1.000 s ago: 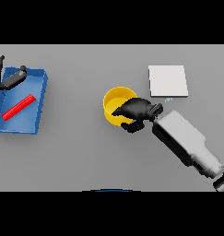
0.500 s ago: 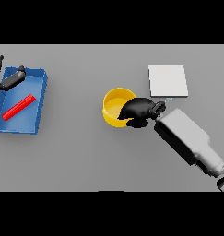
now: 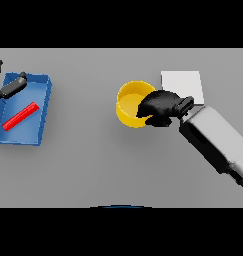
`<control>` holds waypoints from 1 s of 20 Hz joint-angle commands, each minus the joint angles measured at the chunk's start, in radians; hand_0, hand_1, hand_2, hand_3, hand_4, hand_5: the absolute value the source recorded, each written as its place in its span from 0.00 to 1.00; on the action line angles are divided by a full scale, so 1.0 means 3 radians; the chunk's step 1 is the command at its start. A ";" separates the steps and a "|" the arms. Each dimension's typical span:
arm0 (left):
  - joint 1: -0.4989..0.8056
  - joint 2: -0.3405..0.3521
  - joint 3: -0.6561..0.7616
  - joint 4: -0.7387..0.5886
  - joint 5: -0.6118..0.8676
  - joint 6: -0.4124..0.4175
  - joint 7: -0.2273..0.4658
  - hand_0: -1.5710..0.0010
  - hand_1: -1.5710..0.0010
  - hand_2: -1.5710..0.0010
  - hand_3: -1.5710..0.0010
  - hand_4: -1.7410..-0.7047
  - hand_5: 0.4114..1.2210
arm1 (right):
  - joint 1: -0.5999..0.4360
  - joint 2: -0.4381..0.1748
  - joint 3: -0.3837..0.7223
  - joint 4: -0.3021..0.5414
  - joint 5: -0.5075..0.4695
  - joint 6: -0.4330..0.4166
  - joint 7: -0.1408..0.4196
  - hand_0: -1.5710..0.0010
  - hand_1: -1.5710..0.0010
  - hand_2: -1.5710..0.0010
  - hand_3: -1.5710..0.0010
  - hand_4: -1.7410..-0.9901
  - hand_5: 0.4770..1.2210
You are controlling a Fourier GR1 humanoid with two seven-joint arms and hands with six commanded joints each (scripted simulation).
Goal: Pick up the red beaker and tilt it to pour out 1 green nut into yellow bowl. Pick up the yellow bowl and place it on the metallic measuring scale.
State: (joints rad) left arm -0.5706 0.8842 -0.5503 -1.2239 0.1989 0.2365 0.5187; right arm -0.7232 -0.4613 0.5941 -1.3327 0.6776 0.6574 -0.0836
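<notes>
While the right hand [image 3: 160, 106] sits over the right rim of the yellow bowl [image 3: 129, 102], its fingers [image 3: 144, 111] curl down over that rim and pinch the bowl's wall; the white and grey forearm runs off toward the lower right from there. Bowl is held upright just above the grey worktop [image 3: 93, 165], roughly mid-scene; nothing can be made out inside it. Just right of the bowl and a bit farther back lies the metallic measuring scale [image 3: 182, 82], a flat pale square, partly covered by the hand and wrist; bowl and scale are near each other but not touching as far as can be seen. Well to the left of the bowl sits a blue tray [image 3: 40, 107], and inside it the red beaker [image 3: 20, 115] lies on its side, slanted. The left hand [image 3: 5, 86] shows at the tray's far-left corner, well away from the bowl, fingers loosely spread and straight, holding nothing. Worktop is plain matte grey, uniform, filling the whole scene; no walls or other room features visible beyond it.
</notes>
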 commanded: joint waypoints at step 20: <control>0.0036 0.0116 0.0002 -0.0249 -0.0001 0.0067 0.0251 1.00 1.00 1.00 1.00 0.88 0.44 | -0.0343 -0.0429 -0.0442 0.0737 -0.0070 -0.0431 0.0104 0.00 0.00 0.00 0.24 0.03 1.00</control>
State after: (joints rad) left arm -0.5600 0.9192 -0.5495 -1.2987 0.1986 0.2567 0.5944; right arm -0.8255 -0.5900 0.4617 -1.1112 0.6562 0.5283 -0.0491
